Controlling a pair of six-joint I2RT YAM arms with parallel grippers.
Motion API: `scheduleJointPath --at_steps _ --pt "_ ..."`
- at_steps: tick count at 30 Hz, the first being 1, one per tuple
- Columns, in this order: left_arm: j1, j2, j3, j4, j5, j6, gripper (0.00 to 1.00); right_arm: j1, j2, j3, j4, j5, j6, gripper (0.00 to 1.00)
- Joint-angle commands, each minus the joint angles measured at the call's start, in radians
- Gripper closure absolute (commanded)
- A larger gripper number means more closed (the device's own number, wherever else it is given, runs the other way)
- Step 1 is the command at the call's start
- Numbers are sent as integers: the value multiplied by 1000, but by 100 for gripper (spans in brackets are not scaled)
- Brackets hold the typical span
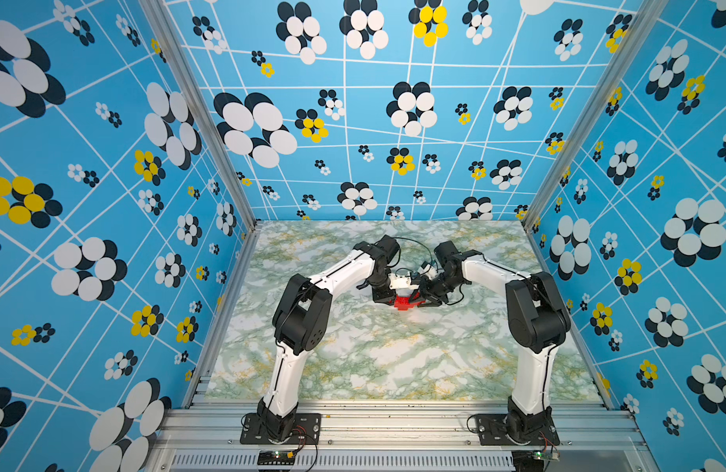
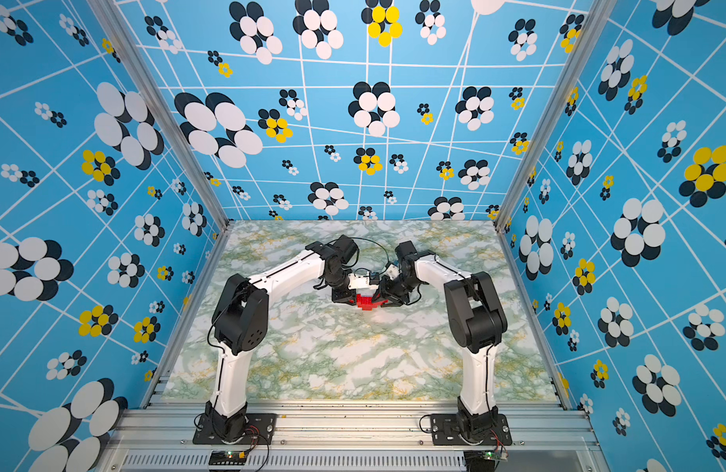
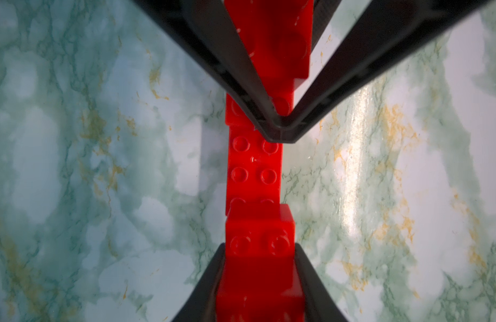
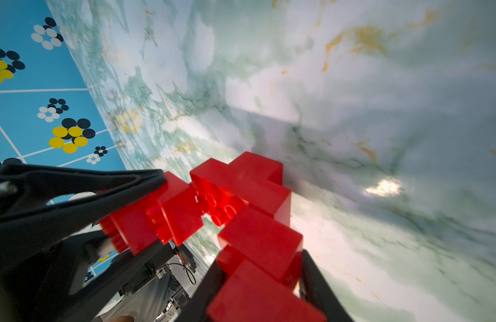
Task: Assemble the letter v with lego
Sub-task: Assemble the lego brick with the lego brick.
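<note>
**Both top views.** We see the black left gripper and the black right gripper meeting tip to tip above the middle of the green-veined marble-patterned tabletop. Between them is the stepped V of joined bright red studded plastic bricks.

**Left wrist view.** We find the left gripper clenched on one end brick of the V. Beyond its fingertips the studded run reaches the right gripper, which is clamped on the far end.

**Right wrist view.** The right gripper grasps one staircase arm of the V. Just beside it, the left gripper grips the other arm. We cannot tell whether the V touches the tabletop.
</note>
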Motion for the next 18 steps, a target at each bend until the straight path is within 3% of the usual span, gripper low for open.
scheduleJointPath --at_steps 1,18 --pt "-7 24 28 -32 -8 17 90 12 27 6 -41 52 -14 60" --pt "-6 53 52 -32 -6 58 90 11 29 4 -40 50 -13 60"
